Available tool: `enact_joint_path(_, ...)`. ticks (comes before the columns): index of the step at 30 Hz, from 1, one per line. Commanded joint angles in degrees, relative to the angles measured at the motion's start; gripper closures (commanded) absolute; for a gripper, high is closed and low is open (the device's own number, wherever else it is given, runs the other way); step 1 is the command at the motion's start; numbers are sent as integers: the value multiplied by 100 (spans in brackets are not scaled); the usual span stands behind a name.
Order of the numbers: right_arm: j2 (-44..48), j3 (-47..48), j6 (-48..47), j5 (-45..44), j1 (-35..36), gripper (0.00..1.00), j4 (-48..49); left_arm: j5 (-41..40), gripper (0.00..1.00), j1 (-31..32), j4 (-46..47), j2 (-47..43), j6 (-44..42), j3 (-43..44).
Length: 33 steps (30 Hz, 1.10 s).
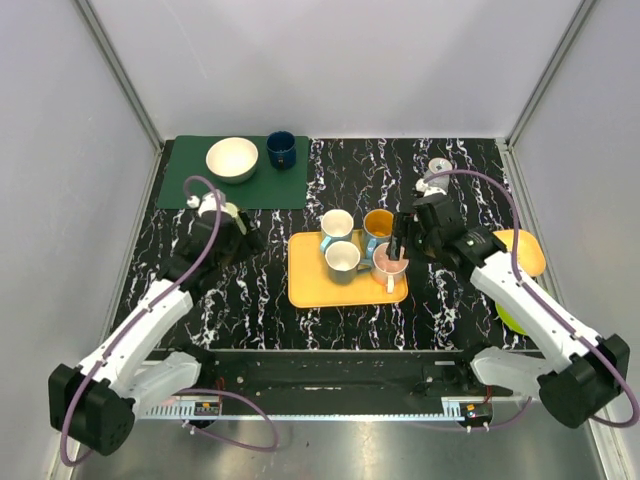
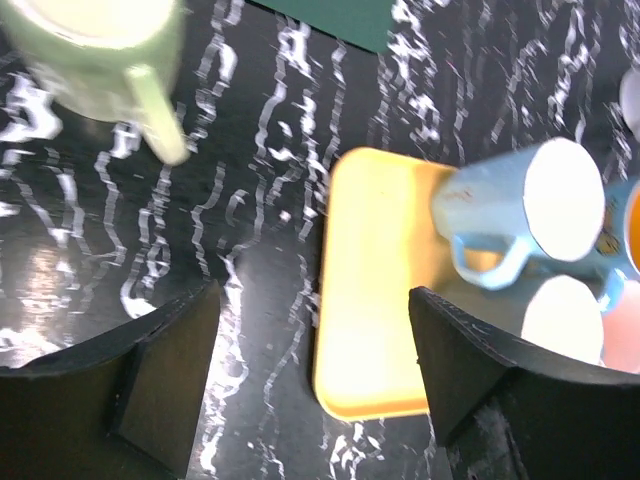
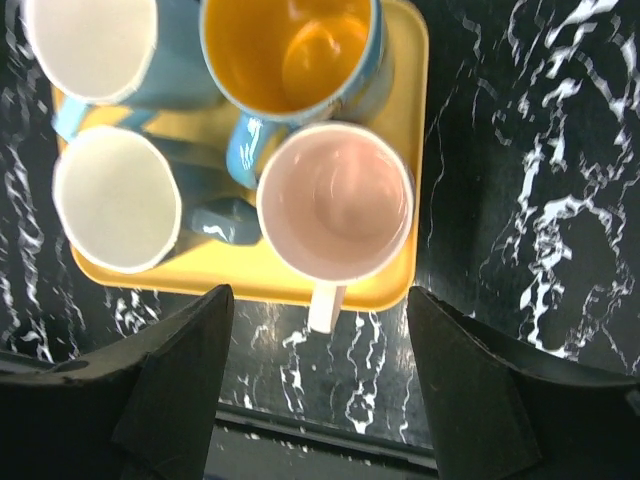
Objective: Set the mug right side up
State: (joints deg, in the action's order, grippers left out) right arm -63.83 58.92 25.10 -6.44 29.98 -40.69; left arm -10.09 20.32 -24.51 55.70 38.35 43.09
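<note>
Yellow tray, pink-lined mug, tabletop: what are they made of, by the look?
Yellow tray: likely plastic with a smooth semi-matte finish, given the uniform colour and rounded moulded rim.
Pink-lined mug: probably glazed ceramic, given the thick rim and soft glossy highlights inside.
Tabletop: glossy black marble look with white veins. It could be printed laminate or film; I cannot tell.

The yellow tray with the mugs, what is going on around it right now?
Four mugs stand mouth up on the yellow tray. The right claw hangs open just above the pink mug, not gripping it. The left claw is open too and holds nothing, over the black table left of the tray. A pale green mug sits beyond it, too blurred to tell which way up.
</note>
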Motion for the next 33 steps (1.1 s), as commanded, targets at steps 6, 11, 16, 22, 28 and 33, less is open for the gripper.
enact_joint_path(6, -621, -47, 486, -498, 1097, 25, -581, -28, 25, 1036, 684, 90, 305, -81)
enact_joint_path(11, -709, -187, 785, -727, 1247, 30, -677, 24, 26, 1088, 843, -121, 358, -389)
enact_joint_path(16, -876, -345, 1005, -991, 1247, 36, -625, 86, 26, 1080, 887, -209, 366, -574)
enact_joint_path(22, -938, -636, 1277, -1307, 1247, 34, -11, 68, 27, 1080, 931, -253, 322, -618)
enact_joint_path(28, -1166, -645, 1287, -1606, 1239, 36, 289, 59, 27, 1080, 948, -332, 322, -644)
enact_joint_path(33, -1535, -565, 1173, -1624, 1239, 42, 456, 24, 27, 1080, 940, -350, 314, -679)
